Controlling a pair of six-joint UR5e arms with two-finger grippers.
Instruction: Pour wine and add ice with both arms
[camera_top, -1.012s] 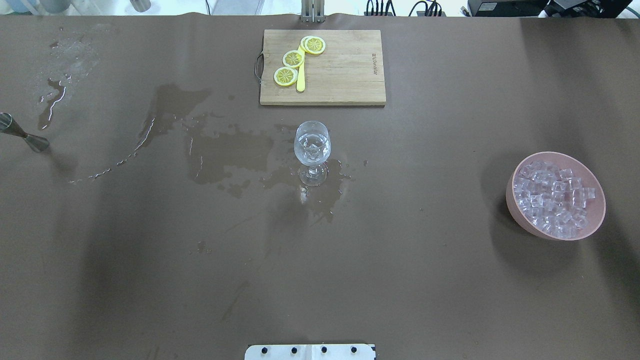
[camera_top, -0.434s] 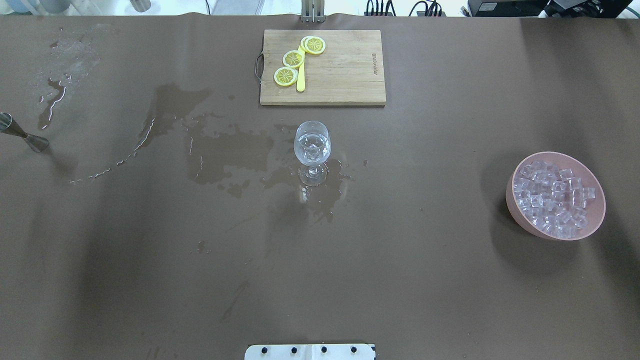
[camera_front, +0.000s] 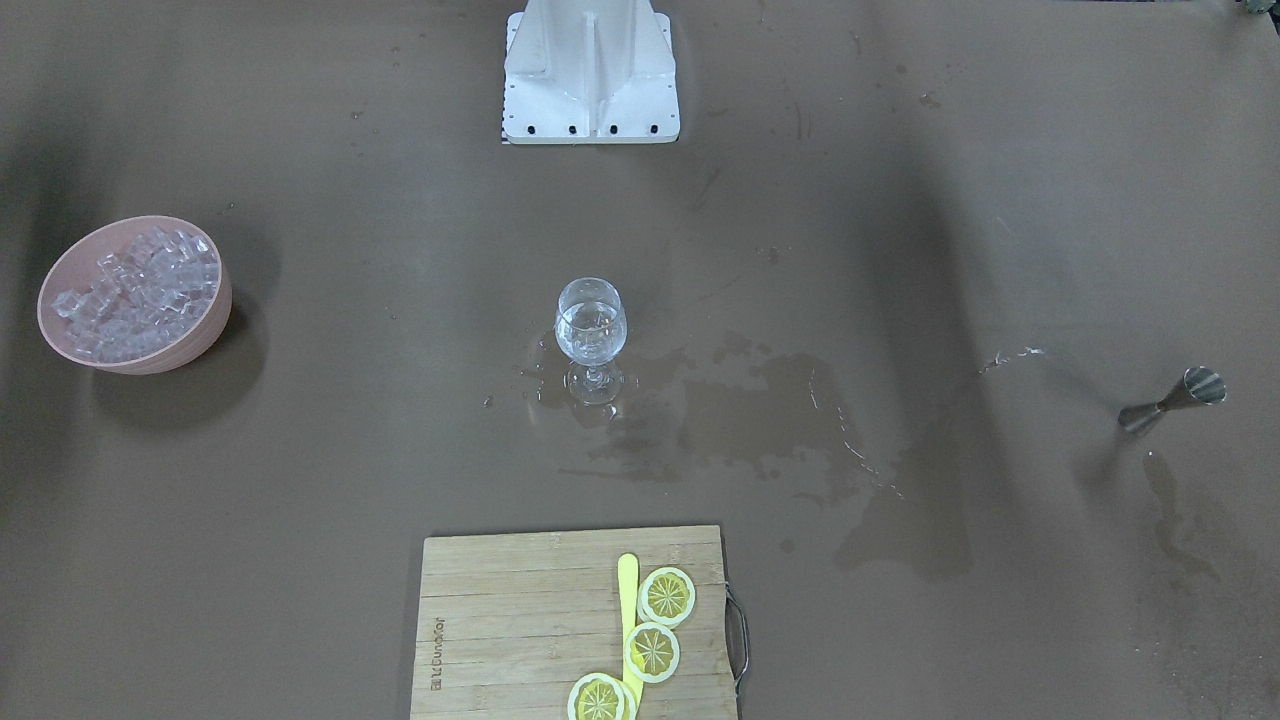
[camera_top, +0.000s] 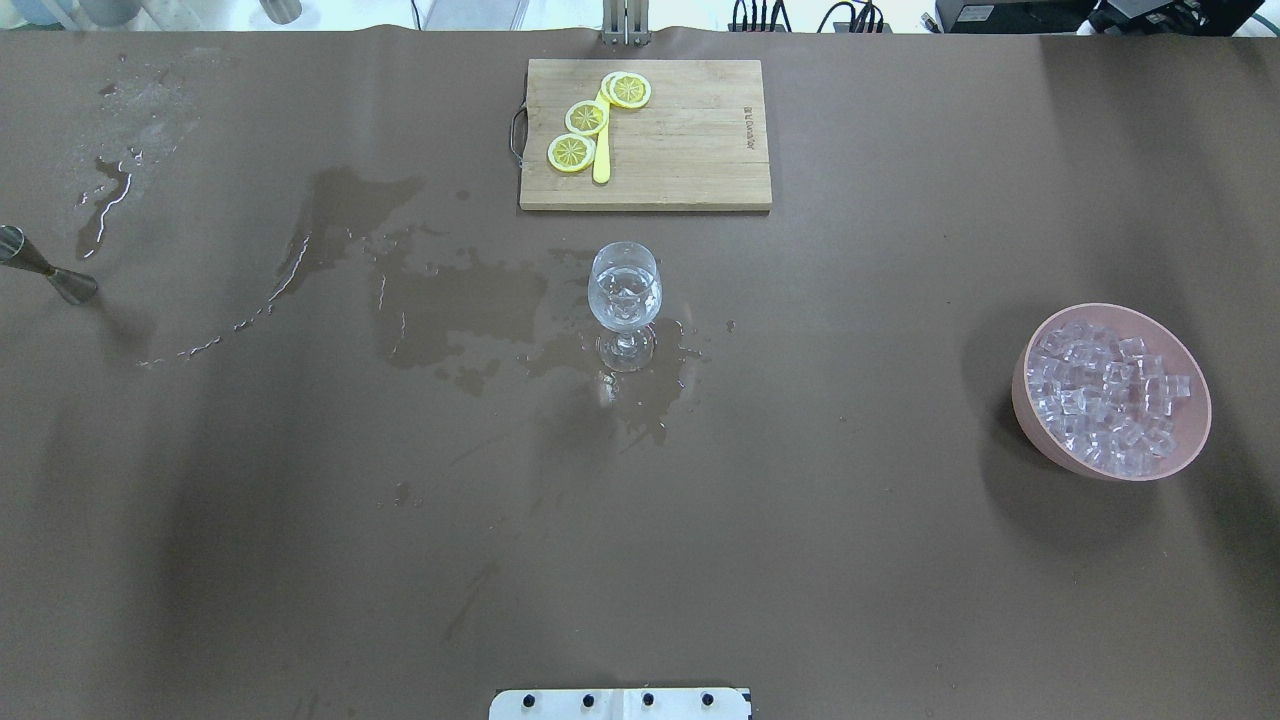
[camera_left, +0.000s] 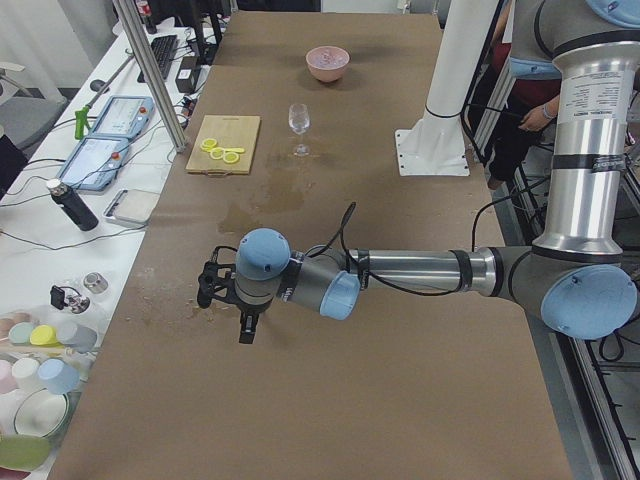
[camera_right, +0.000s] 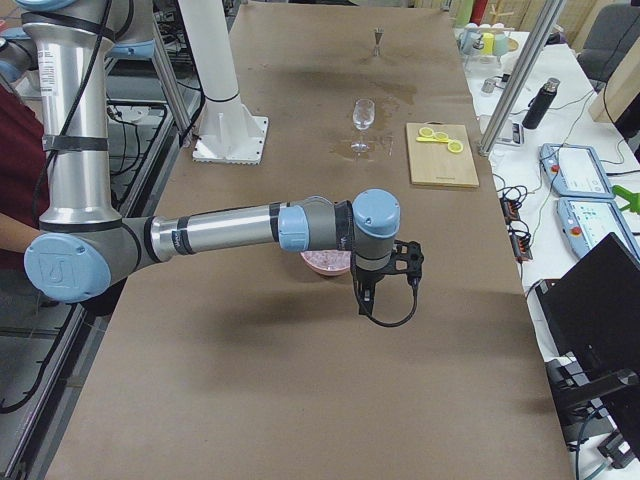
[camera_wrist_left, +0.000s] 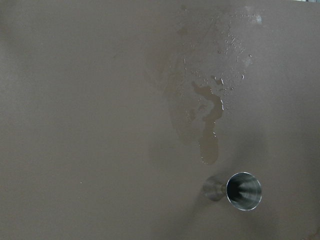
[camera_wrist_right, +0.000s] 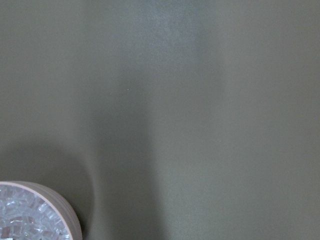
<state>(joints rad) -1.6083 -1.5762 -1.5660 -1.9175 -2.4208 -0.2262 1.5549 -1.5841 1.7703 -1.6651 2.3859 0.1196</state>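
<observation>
Clear wine (camera_top: 625, 302) perhaps half-fills the glass (camera_top: 626, 352); glassy ice (camera_top: 1110, 395) heaps the bowl (camera_top: 1030, 425); state of left claw (camera_left: 210, 287): open; state of right claw (camera_right: 411, 266): cannot tell.

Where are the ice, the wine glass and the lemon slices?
ice (camera_top: 1110, 400), overhead view, middle of the heap
wine glass (camera_top: 625, 290), overhead view, its rounded bowl
lemon slices (camera_top: 586, 117), overhead view, the middle slice

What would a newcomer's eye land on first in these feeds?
First, the wine glass, upright at the table's middle with a little clear wine inside, standing in a wide wet spill that spreads toward the robot's left. Next come the pink bowl heaped with ice cubes on the robot's right, and the cutting board with lemon slices beyond the glass. The left arm and right arm both hang well away from the glass.
</observation>
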